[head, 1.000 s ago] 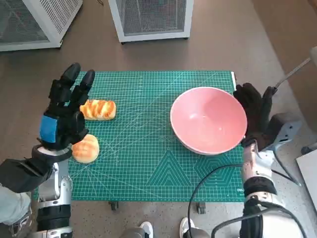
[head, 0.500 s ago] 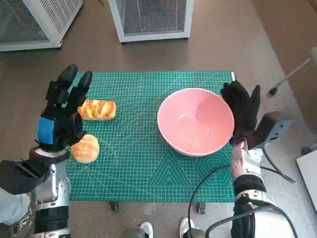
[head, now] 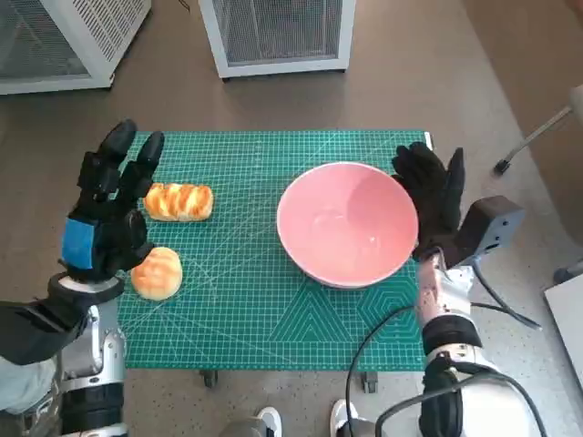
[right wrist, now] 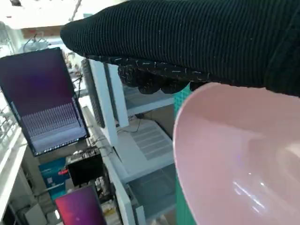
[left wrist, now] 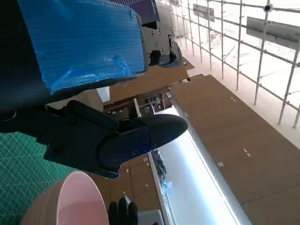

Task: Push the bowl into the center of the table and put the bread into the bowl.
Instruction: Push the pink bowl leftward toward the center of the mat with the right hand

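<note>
Nearest me on the left, the round bun [head: 157, 273] sits just right of my left hand [head: 103, 223], which hovers with fingers spread, holding nothing. Right beyond it lies the long loaf [head: 179, 201], its length running left to right across the mat, so my left hand is clearly the nearer one for the bread. Over on the right, my right hand [head: 431, 202] has its fingers apart and flat against the pink bowl's [head: 346, 223] outer rim; the bowl sits right of centre on the green cutting mat [head: 273, 309]. Beyond the table, brown floor and two white mesh cabinets [head: 278, 32].
</note>
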